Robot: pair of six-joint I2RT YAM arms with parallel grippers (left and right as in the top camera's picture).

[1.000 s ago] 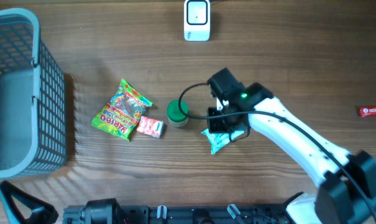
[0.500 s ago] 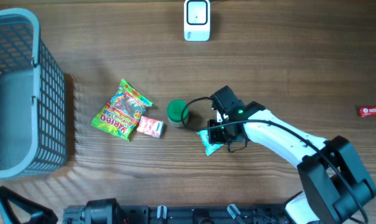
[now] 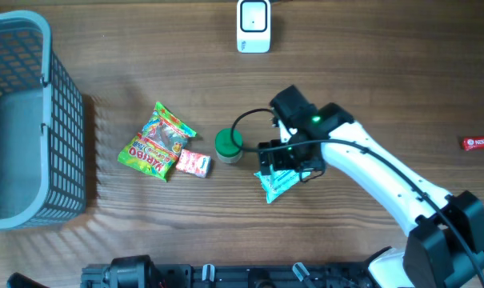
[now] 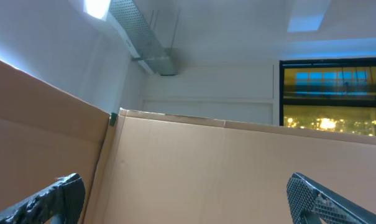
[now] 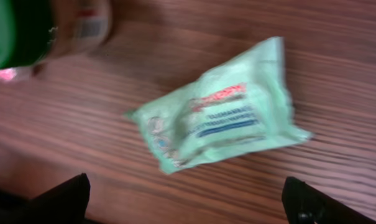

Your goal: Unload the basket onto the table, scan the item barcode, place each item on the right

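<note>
the big change is at the right gripper (image 3: 286, 163). a second ago its jaws are clamped on the mint-green packet (image 3: 274, 184), and half a second ago they sit low at the table (image 3: 370, 72) with it. now they stand wide apart with nothing between them. the packet has gone from held to loose and lies flat on the wood, printed face up. the left gripper (image 4: 184, 193) has not altered: its fingers are spread and empty, facing a cardboard wall away from the work.

for the task this reads as a put-down, not a scan. the white scanner (image 3: 254, 26) is well beyond the fingertips, at the far edge of the table. my guess is a release to re-grip or turn the packet so that its barcode can be shown. no barcode is legible on the upturned face, as the wrist view is blurred.

relative to the right fingers (image 5: 69, 199), the packet lies below the open jaws, between the two tips and just ahead of them, slanted across the gap and touching neither. the green-lidded jar (image 5: 20, 31) sits further ahead and off to one side, outside the tips, near the packet but apart from it.
</note>
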